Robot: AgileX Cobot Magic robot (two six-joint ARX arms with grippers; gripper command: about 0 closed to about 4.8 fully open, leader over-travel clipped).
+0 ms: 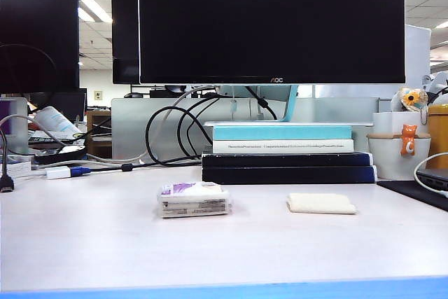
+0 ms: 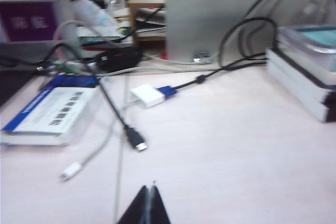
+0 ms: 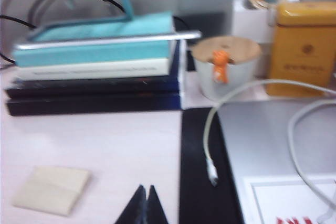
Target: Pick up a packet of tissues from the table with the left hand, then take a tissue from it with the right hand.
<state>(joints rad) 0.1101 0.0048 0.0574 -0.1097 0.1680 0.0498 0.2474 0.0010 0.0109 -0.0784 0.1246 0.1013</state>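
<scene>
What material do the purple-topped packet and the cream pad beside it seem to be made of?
Packet: probably thin glossy plastic film, since its printed side shines and wrinkles. Pad: likely soft matte paper tissue, plain cream with a fold line visible in the right wrist view.

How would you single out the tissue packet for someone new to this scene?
Start at the big black monitor, then drop to the pale pinkish-white table before the stacked books. The small white soft plastic packet lies left of a plain cream folded tissue; only the packet has a purple patch and print.

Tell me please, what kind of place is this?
Most likely an office desk: an AOC monitor stands on stacked books, cables trail across the table, and ceiling light panels show behind.
</scene>
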